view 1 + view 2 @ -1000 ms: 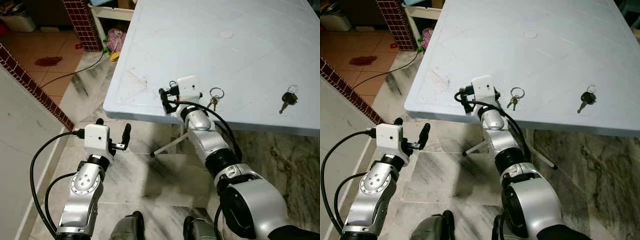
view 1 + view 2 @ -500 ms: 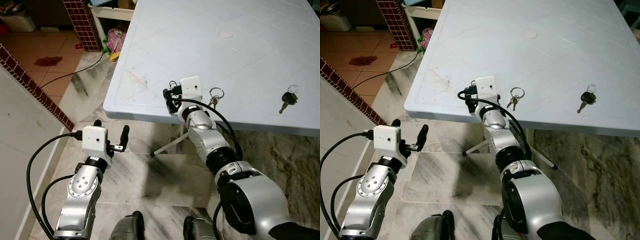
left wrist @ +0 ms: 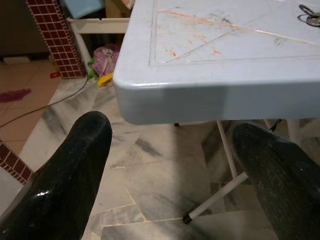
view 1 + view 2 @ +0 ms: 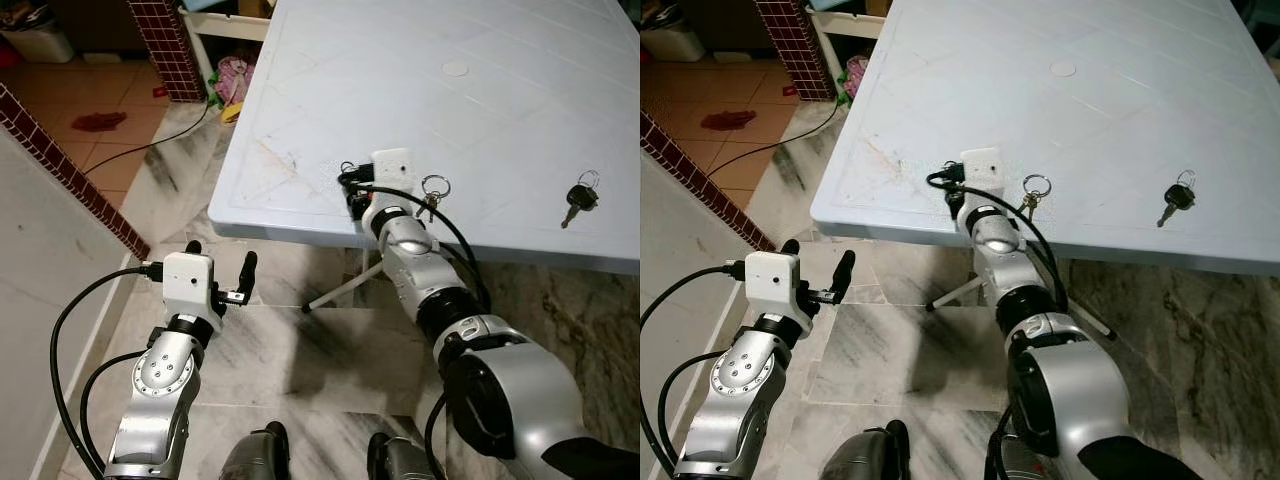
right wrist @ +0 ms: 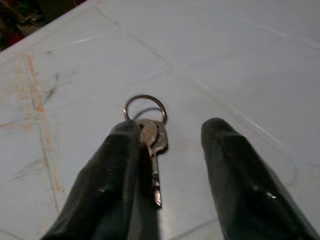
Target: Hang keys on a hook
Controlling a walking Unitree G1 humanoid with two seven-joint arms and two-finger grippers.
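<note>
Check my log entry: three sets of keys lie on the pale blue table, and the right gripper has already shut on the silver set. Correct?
No. In the right wrist view the right gripper has open jaws around the silver keys, which lie on the table. The black-headed key lies apart.

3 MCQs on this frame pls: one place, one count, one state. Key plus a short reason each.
1. Where does the ringed key bunch lie?
A. on the floor
B. on the table, between the right gripper's fingers
C. in the left gripper

2. How many sets of keys lie on the table?
A. one
B. three
C. four

3. How do the right gripper's fingers stand?
A. open
B. shut on the keys
C. shut on nothing

Key: 1 B, the right wrist view has the bunch flat on the pale blue top between the two black fingers. 2 B, the bunch, another ringed bunch just right of that gripper, plus a black-headed key farther to the robot's right. 3 A, a gap stays between the fingers, one beside the keys.
</note>
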